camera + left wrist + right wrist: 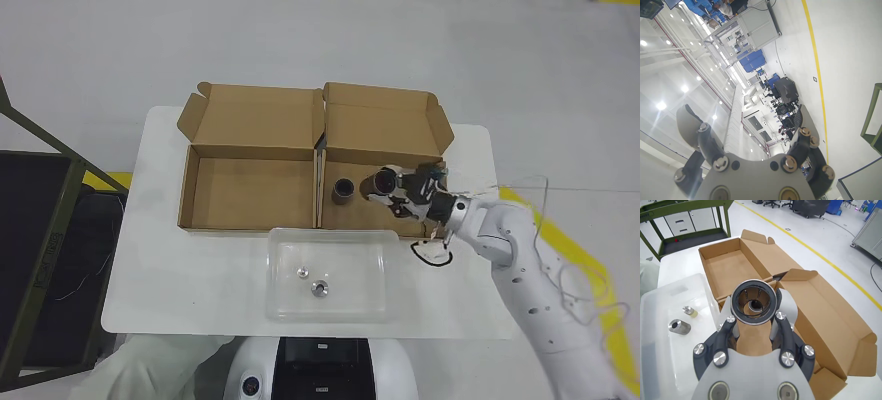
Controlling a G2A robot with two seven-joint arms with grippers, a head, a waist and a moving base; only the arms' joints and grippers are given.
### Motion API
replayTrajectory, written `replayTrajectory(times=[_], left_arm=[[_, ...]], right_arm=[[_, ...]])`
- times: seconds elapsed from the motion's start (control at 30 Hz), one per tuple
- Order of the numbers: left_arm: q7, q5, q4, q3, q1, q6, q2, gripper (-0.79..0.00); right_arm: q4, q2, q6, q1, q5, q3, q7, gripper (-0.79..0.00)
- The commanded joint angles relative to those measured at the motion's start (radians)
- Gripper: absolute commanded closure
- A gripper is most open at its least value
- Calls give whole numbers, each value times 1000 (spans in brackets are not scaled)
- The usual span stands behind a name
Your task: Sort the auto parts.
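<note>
Right gripper (758, 306) clamps a hollow bearing sleeve (753, 321) by its sides, over the right carton (432, 125), clear of its walls. Top view: second sleeve (343, 189) just beside, on carton floor. Left gripper (744, 113), aimed off the table, spread wide, holding nothing.

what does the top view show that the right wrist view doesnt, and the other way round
Top view: the black cable loop on the table and the right arm's white links. Right wrist view: the hollow bore of the held cylinder, with rows of small balls. Both: the right end effector shut on that cylinder, two open boxes, and the clear tray with two metal parts.
</note>
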Motion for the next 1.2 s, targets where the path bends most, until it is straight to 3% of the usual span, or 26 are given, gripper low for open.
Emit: replayTrajectory(times=[0.0,0.9,1.17], left_arm=[[0,0,0,0,0,0,0,-785],[0,0,0,0,0,0,0,-785],[0,0,0,0,0,0,0,-785]], right_arm=[[33,-4,8,18,-5,-21,8,0],[225,-46,129,129,-77,-167,80,0],[248,-60,142,148,-73,-205,109,-92]])
